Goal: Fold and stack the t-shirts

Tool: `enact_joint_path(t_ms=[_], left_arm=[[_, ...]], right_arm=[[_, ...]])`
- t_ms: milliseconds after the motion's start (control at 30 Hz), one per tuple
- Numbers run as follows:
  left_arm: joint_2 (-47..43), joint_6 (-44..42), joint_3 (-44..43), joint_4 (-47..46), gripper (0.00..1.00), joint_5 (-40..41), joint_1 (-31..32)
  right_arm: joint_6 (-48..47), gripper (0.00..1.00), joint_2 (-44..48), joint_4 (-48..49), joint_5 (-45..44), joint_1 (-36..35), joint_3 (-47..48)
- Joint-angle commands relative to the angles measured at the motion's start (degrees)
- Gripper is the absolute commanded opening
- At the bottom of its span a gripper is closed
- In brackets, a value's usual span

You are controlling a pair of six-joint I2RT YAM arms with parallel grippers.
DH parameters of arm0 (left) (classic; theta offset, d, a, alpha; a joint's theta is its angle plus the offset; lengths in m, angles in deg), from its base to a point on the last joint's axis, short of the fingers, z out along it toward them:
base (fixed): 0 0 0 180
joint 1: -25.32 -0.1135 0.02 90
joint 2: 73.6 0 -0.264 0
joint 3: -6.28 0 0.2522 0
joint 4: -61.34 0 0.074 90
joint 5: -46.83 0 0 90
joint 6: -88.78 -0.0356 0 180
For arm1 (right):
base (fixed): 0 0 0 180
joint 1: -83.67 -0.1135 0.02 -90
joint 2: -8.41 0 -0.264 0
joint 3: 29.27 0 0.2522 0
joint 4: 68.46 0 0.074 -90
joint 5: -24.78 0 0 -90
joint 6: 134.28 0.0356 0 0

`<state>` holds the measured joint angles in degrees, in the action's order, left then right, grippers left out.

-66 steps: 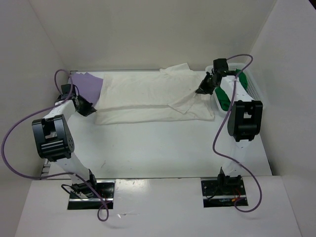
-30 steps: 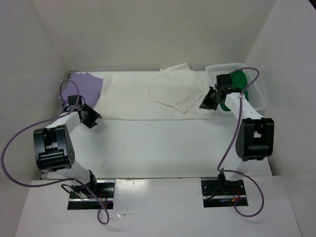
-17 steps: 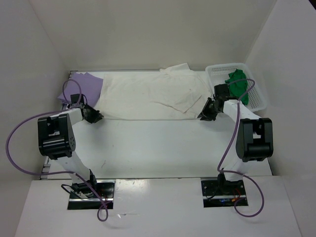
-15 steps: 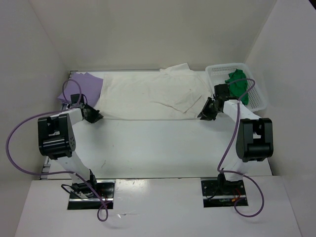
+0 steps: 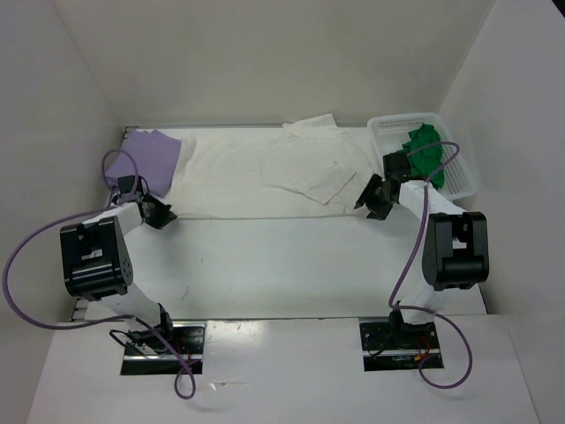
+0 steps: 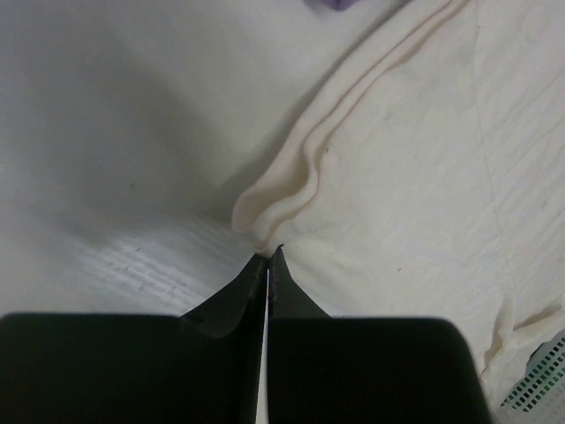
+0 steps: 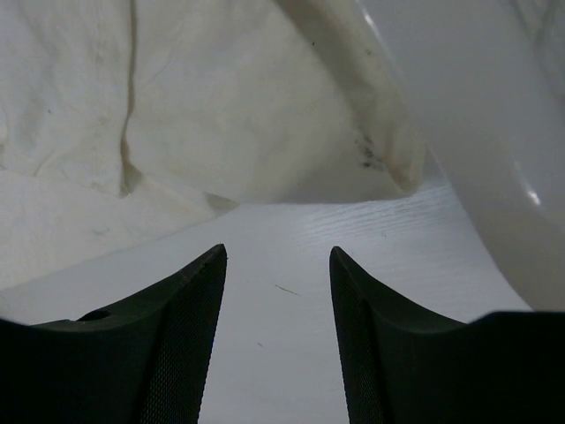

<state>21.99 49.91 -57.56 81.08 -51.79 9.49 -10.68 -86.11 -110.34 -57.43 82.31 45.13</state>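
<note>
Nearest on the desk (image 5: 282, 261), the left tool (image 6: 267, 256) is pinching its fingers tight together on the puckered near-left hem corner of the cream t-shirt (image 5: 265, 172). Across from it, the right tool (image 7: 275, 252) is standing wide, gripping nothing, and hovering over bare desk just in front of that shirt's near-right edge. Beyond both tools, the cream t-shirt is lying spread flat across the desk, one sleeve folded over its right part. At the far left, the lavender t-shirt (image 5: 152, 152) is lying beside the cream one. At the far right, the green t-shirt (image 5: 425, 152) is sitting bunched inside the white mesh basket (image 5: 388, 124).
</note>
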Motion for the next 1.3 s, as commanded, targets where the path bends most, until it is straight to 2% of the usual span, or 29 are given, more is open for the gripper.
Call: enact_joint_path(t_ms=[0,133,300,567,867,933,967,1000,1100,1200,1267], left_arm=[[-5.1,-3.1,3.0,3.1,0.00,1.7,-1.7],[-9.7,-4.3,4.4,5.3,0.00,2.9,-2.8],[-12.1,-5.3,5.5,6.6,0.00,2.9,-2.8],[-12.1,-5.3,6.7,5.5,0.00,-0.1,-2.8],[-10.1,-4.3,6.7,3.3,0.00,-3.7,-2.8],[-10.1,-4.3,6.1,3.3,0.00,-4.2,-2.8],[-10.1,-4.3,6.1,3.3,0.00,-4.2,-2.8],[-10.8,-4.3,6.1,3.3,0.00,-4.2,-2.8],[-12.3,-5.5,6.1,4.3,0.00,-3.7,-2.8],[-12.3,-5.5,7.3,4.3,0.00,-3.7,-2.8],[-12.3,-5.5,7.3,4.3,0.00,-4.4,-2.8]], right_arm=[[0.6,0.56,1.1,3.1,-2.3,-0.4,-0.4],[1.6,0.56,0.6,3.1,-6.5,-0.4,-0.4],[1.6,0.53,-0.2,3.1,-7.8,0.2,-0.4],[4.0,0.44,-3.9,4.7,-9.5,0.2,-1.0],[6.8,0.43,-9.6,5.0,-10.6,-1.6,1.6],[8.1,0.42,-8.2,4.0,-10.0,-2.2,0.5],[8.1,0.42,-4.0,4.9,-10.0,-2.2,-2.6],[8.9,0.47,-1.8,4.9,-10.7,-2.8,-3.9],[9.5,0.54,4.7,4.3,-11.4,-2.8,-6.1],[9.5,0.60,5.3,3.4,-12.7,-2.8,-6.9],[9.5,0.61,2.5,3.4,-12.7,-2.8,-6.9]])
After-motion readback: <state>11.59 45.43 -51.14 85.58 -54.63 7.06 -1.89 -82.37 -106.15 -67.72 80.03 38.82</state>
